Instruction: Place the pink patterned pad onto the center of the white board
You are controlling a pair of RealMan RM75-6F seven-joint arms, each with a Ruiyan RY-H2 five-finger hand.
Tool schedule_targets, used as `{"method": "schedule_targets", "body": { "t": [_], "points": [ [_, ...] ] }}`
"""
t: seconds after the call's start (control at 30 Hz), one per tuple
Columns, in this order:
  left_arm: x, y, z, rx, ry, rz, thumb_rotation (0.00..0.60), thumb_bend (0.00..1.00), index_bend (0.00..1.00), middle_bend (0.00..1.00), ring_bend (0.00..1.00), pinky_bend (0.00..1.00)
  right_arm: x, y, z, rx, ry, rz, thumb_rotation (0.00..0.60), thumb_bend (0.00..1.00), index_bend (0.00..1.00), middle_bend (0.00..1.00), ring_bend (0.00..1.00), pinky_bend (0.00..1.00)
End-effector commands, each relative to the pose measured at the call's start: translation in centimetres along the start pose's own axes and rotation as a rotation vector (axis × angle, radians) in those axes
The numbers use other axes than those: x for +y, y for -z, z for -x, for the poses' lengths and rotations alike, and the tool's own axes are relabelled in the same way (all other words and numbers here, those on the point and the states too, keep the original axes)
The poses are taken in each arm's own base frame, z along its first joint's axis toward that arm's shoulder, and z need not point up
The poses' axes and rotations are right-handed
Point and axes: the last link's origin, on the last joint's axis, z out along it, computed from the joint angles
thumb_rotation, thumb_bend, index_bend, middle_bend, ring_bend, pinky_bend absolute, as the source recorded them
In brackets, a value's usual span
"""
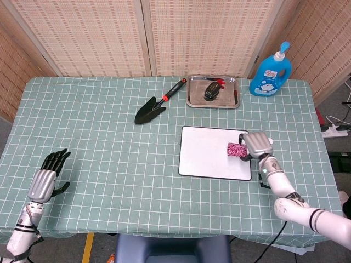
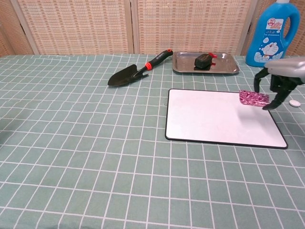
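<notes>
Right hand (image 1: 258, 146) over right edge of board (image 1: 208, 156), fingers (image 2: 259, 77) curled down, pinching pad (image 1: 237, 148) at its right end. Pad held above board's right part, short of center, clear of surface in chest view. Left hand (image 1: 45, 178) hovers above table near its front-left corner, fingers spread, holding nothing. Behind board: trowel (image 1: 156, 103), tray (image 1: 193, 93) with dark object (image 1: 211, 91), blue bottle (image 1: 271, 71). Small white disc (image 2: 295, 102) right of board.
</notes>
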Motion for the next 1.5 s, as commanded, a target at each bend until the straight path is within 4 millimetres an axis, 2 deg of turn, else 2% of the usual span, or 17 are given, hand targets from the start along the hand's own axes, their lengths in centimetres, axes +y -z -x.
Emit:
{"method": "schedule_targets", "body": {
  "t": [0.03, 0.3, 0.53, 0.67, 0.83, 0.93, 1.0, 1.13, 1.27, 1.4, 1.5],
  "points": [
    [0.0, 0.1, -0.1, -0.003, 0.006, 0.0, 0.6, 0.22, 0.0, 0.0, 0.0, 0.0, -3.2, -1.3, -0.1, -0.019, -0.006, -0.03, 0.555, 0.2, 0.45, 0.96, 0.93, 0.99],
    [0.0, 0.2, -0.3, -0.007, 0.003, 0.01, 0.6, 0.22, 0.0, 0.0, 0.0, 0.0, -5.5, -2.4, 0.7, -0.049, 0.001, -0.028, 0.555, 0.2, 0.45, 0.96, 0.93, 0.99],
    [0.0, 0.2, -0.4, -0.013, 0.009, 0.009, 0.6, 0.22, 0.0, 0.0, 0.0, 0.0, -5.8, -3.3, 1.4, -0.072, 0.01, -0.005, 0.555, 0.19, 0.42, 0.96, 0.93, 0.99],
    [0.0, 0.2, -0.3, -0.016, 0.014, 0.01, 0.6, 0.22, 0.0, 0.0, 0.0, 0.0, -5.8, -3.5, 1.6, -0.088, 0.002, 0.0, 0.555, 0.09, 0.32, 0.96, 0.93, 0.99],
    [0.0, 0.2, -0.4, -0.015, 0.016, 0.015, 0.6, 0.22, 0.0, 0.0, 0.0, 0.0, -5.6, -3.4, 1.4, -0.086, 0.005, 0.002, 0.555, 0.07, 0.29, 0.96, 0.93, 0.99],
    [-0.1, 0.2, -0.4, -0.016, 0.017, 0.013, 0.6, 0.22, 0.0, 0.0, 0.0, 0.0, -4.7, -2.9, 0.5, -0.063, 0.011, 0.017, 0.555, 0.07, 0.29, 0.96, 0.93, 0.99],
    [0.0, 0.2, -0.4, -0.016, 0.021, 0.014, 0.6, 0.22, 0.0, 0.0, 0.0, 0.0, -3.1, -2.2, -0.8, -0.028, 0.019, 0.045, 0.556, 0.07, 0.31, 0.96, 0.93, 0.99],
    [0.1, 0.2, -0.2, -0.025, 0.017, 0.018, 0.6, 0.22, 0.0, 0.0, 0.0, 0.0, 1.4, -0.8, -2.6, -0.007, 0.054, 0.146, 0.556, 0.08, 0.33, 0.96, 0.93, 0.99],
    [0.2, 0.1, 0.0, -0.03, 0.017, 0.017, 0.6, 0.22, 0.0, 0.0, 0.0, 0.0, 4.9, -0.2, -2.3, -0.046, 0.097, 0.23, 0.57, 0.15, 0.34, 0.96, 0.93, 0.99],
    [0.1, 0.0, 0.2, -0.036, 0.016, 0.008, 0.6, 0.22, 0.0, 0.0, 0.0, 0.0, 6.9, -0.4, -1.2, -0.074, 0.121, 0.273, 0.596, 0.21, 0.33, 0.96, 0.93, 0.99],
    [0.1, 0.0, 0.3, -0.04, 0.01, 0.003, 0.6, 0.22, 0.0, 0.0, 0.0, 0.0, 7.8, -0.9, -0.4, -0.078, 0.124, 0.29, 0.6, 0.23, 0.37, 0.97, 0.93, 0.99]
  ]
}}
